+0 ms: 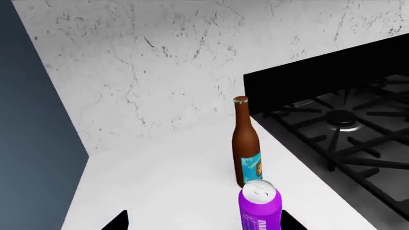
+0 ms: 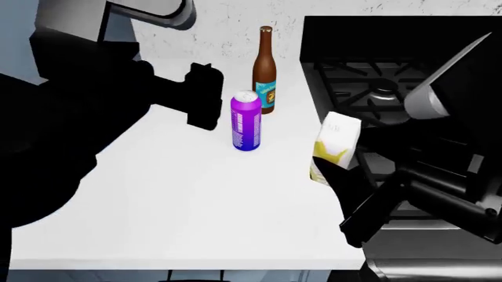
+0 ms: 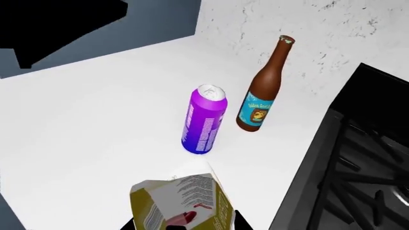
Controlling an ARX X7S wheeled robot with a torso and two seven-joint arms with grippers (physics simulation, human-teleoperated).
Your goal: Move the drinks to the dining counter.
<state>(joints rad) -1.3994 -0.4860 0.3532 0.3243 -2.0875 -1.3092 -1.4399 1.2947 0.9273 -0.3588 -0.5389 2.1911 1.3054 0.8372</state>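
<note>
The purple can point(image 2: 246, 120) stands upright on the white countertop point(image 2: 173, 194) next to the stove, and the brown bottle with a blue label point(image 2: 265, 70) stands just behind it. My left gripper point(image 2: 206, 97) is open beside the can. In the left wrist view the can point(image 1: 260, 207) sits ahead of the gap, close to one fingertip point(image 1: 290, 223), ungripped, with the bottle point(image 1: 246, 143) beyond. My right gripper point(image 3: 185, 225) is shut on the tilted yellow-white juice carton point(image 3: 182, 199), which is near the stove edge point(image 2: 335, 147). The dining counter is out of view.
A black gas stove point(image 2: 377, 82) with iron grates borders the countertop on the right. A speckled white wall point(image 2: 227, 23) runs behind it. A blue-grey wall point(image 1: 32, 143) closes the left side. The countertop's front edge point(image 2: 180, 267) is near me.
</note>
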